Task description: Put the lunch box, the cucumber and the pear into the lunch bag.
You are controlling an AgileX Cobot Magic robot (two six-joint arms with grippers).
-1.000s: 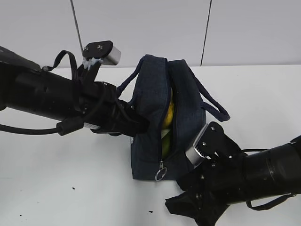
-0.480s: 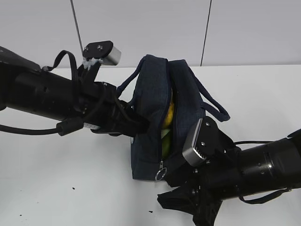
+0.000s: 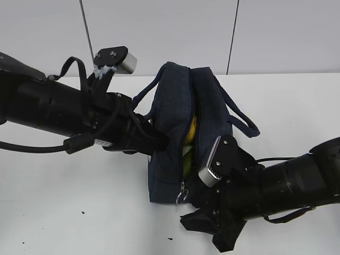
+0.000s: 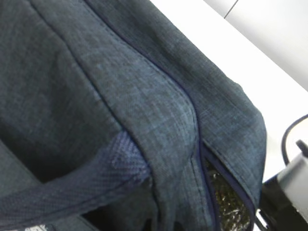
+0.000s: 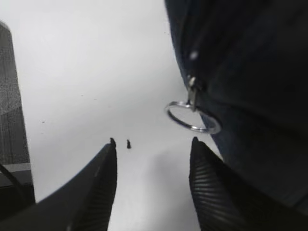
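Closing in on the ring pull to zip the bag shut.

Bag [image 3: 175, 138] upright mid-table [image 3: 297, 106], slot still gaping, yellow pear [image 3: 190, 130] and something green (likely the cucumber) showing inside; box not visible; left gripper [image 3: 154, 142] pressed against the bag's side, jaws shut; right gripper [image 5: 151, 159] spread wide, nothing held, ring [image 5: 192, 116] just ahead and off to one side; best shifted sideways to bracket the ring before pinching; near handle [image 3: 239, 119] drooping close by, small specks on table.
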